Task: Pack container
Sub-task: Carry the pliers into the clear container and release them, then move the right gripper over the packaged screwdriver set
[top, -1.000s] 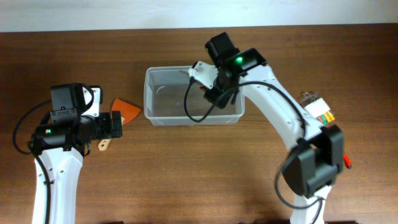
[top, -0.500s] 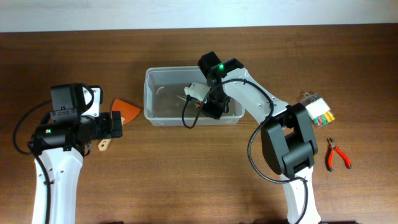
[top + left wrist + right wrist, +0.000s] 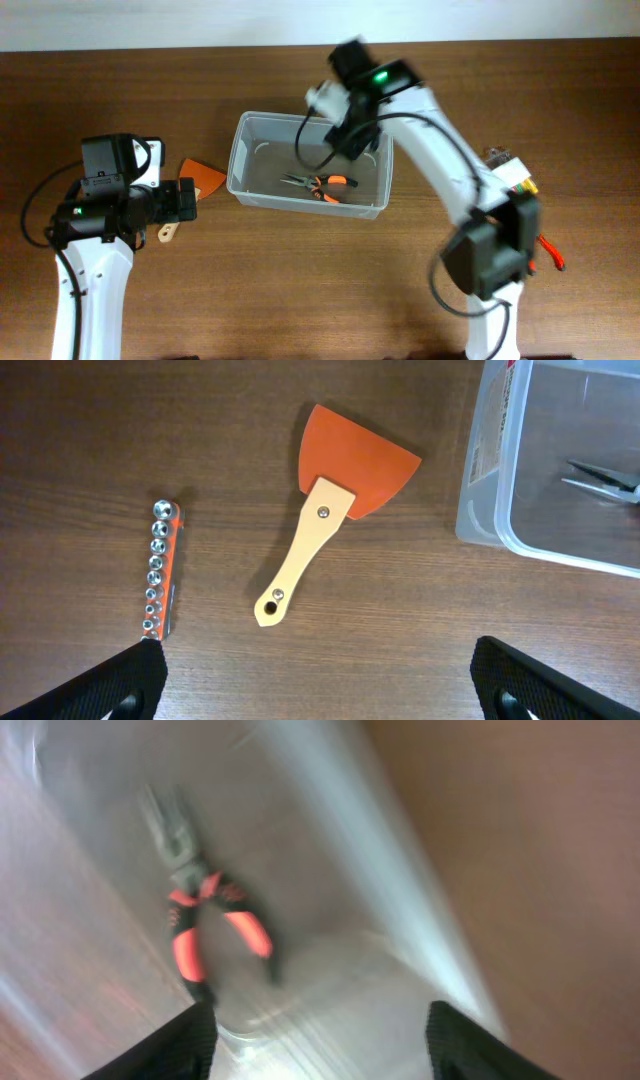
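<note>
Near the table's middle, slightly right, you have the container, a clear tub, sitting flat on the wood with one tool inside: orange-handled pliers lying loose on its floor, touching neither arm. Your right gripper hangs over the tub's back-right part, jaws clearly apart and nothing between them. The wrist view is motion-blurred, so exact height is unclear, but the pliers sit below and apart from the fingers. Your left gripper is spread as wide as it goes and empty, hovering above the table left of the tub. It looks down on the orange scraper with the pale wooden handle. I'd judge it is parked there to be lined up for that pick, handle pointing back toward it. A rail of sockets lies further left, well apart from the scraper. On the right, a packet of coloured bits and red-handled pliers remain outside, partly hidden by the right arm. Packing looks early, with one item in and several out. Watch the tub's thin wall, since a nudge could slide it.
</note>
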